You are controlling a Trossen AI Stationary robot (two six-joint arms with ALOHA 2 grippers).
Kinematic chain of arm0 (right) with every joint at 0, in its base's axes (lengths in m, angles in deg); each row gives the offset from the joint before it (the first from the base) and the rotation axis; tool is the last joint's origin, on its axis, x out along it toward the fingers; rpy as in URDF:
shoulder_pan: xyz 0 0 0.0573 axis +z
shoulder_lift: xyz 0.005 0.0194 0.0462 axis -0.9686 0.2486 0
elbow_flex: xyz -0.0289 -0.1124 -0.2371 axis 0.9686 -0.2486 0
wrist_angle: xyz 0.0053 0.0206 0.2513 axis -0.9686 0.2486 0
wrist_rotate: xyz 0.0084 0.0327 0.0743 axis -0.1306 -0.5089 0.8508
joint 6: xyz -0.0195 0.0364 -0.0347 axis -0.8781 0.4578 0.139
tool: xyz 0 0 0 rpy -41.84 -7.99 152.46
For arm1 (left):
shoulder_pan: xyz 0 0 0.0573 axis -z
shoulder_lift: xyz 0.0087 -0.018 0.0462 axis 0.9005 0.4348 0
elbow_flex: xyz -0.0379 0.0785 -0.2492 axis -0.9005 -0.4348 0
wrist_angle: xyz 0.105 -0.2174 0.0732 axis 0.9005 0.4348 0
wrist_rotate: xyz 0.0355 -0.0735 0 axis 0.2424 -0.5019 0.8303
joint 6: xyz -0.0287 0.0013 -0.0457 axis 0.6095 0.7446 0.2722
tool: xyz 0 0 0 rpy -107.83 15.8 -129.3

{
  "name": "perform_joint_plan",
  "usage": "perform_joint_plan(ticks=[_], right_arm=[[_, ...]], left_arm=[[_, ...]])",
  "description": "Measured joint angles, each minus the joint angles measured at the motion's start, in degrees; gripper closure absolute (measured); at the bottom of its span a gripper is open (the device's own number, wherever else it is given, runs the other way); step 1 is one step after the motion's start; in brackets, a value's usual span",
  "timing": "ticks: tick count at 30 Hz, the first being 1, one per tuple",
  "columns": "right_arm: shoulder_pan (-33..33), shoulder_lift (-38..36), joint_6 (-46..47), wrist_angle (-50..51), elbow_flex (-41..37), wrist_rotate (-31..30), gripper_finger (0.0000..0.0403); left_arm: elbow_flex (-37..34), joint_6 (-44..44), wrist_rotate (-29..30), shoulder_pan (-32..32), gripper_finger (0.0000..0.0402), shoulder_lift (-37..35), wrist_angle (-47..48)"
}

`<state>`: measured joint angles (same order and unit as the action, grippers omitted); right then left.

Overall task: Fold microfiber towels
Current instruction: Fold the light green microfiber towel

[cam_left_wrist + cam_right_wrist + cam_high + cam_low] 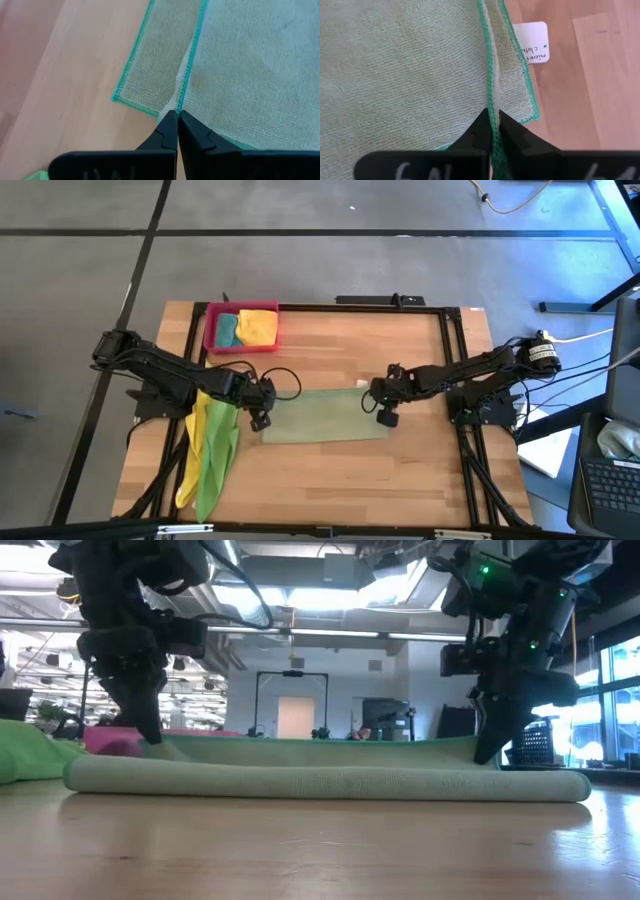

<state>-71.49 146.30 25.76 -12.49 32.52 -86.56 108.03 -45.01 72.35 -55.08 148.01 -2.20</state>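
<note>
The pale olive-green towel [325,417] lies in the middle of the table, doubled over, with its fold [330,783] toward the near edge. My left gripper [262,416] is shut on it at its left end. My right gripper [384,414] is shut on it at its right end. In both wrist views the upper layer's teal-stitched edge stops short of the lower layer's edge [131,75]. A yellow towel [192,448] and a bright green one [217,455] lie under my left arm. A teal towel [227,328] and another yellow one [257,326] sit in the tray. My left gripper pinches the upper layer's teal-stitched edge [181,102] near the towel's left end, between its two fingertips, slanting steeply down from the left. The edge sits low over the lower layer, which rests on the table. My right gripper pinches the same stitched edge [493,102] near the towel's right end, between its two fingertips, slanting steeply down from the right. The cloth between the two grippers runs roughly level [320,745] along the towel's far side.
A pink-red tray [212,340] stands at the far left of the table. A white paper tag [532,42] with handwriting lies on the wood beside the towel's far right corner. Bare wood stretches along the near edge [350,480]. A black frame [452,350] borders the table.
</note>
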Motion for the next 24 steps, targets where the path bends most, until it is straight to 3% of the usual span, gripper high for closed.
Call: perform_joint_plan(ticks=[8,13,19,24], right_arm=[[0.0,0.0,-0.1,-0.7,0.0,0.0,0.0382],[0.0,0.0,0.0,-0.6,0.0,1.5,0.0376],[0.0,-1.6,0.1,1.3,0.3,1.4,0.0335],[0.0,-4.5,1.1,8.1,3.0,-0.4,0.0292]], left_arm=[[0.0,0.0,0.9,0.0,0.0399,0.3,0.2],[0.0,-0.6,0.9,0.0,0.0364,0.3,0.4],[2.4,-0.1,2.6,0.0,0.0311,0.2,6.4],[5.4,-1.1,5.9,0.0,0.0294,-2.1,11.0]])
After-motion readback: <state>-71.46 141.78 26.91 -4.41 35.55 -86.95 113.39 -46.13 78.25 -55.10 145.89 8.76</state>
